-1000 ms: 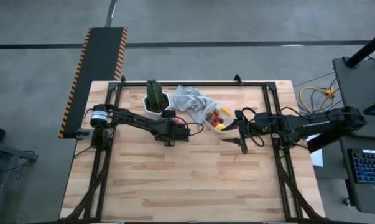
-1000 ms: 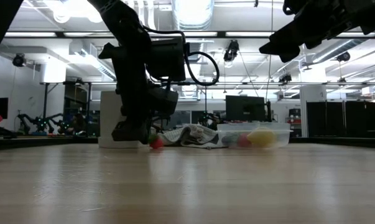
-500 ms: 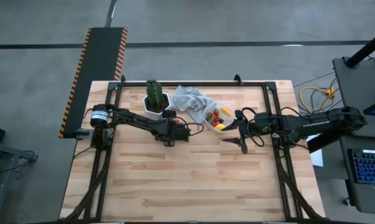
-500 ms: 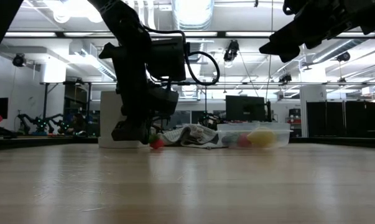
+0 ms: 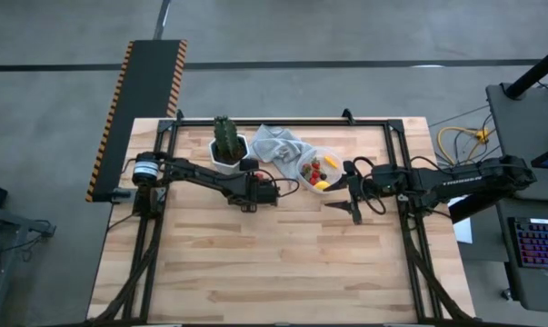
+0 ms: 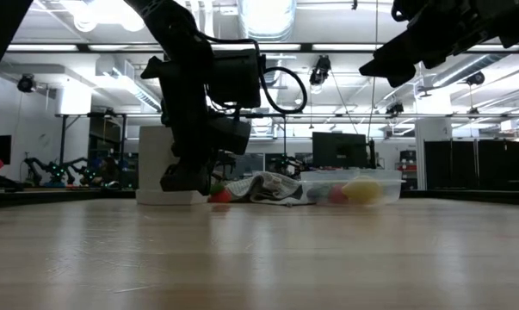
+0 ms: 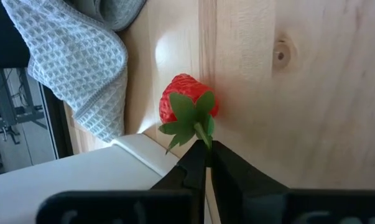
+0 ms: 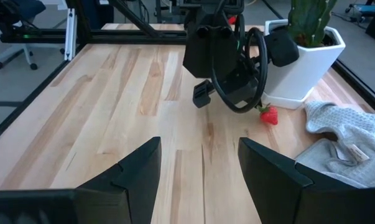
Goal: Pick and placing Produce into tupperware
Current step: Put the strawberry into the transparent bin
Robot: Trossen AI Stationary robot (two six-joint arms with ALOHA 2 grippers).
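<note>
You had one strawberry [image 7: 188,107] outside the tupperware [image 5: 321,169], lying on the tabletop [image 5: 274,263] just beside the white pot [image 5: 228,156] with its single cactus [image 5: 224,136]. It was red and dimpled, with green leaves and a short stem, and your left gripper [image 7: 204,163] had its fingers pressed together, pinching that stem at the tips. The clear round tupperware sat further along the back of the tabletop and held several red pieces, a dark one, a yellow one and a small orange one; an exact count was not readable. One grey cloth [image 5: 278,145] lay crumpled between pot and tupperware, touching both. Your right gripper [image 8: 199,163] hung above the tabletop just beside the tupperware, fingers partly open and holding nothing.
</note>
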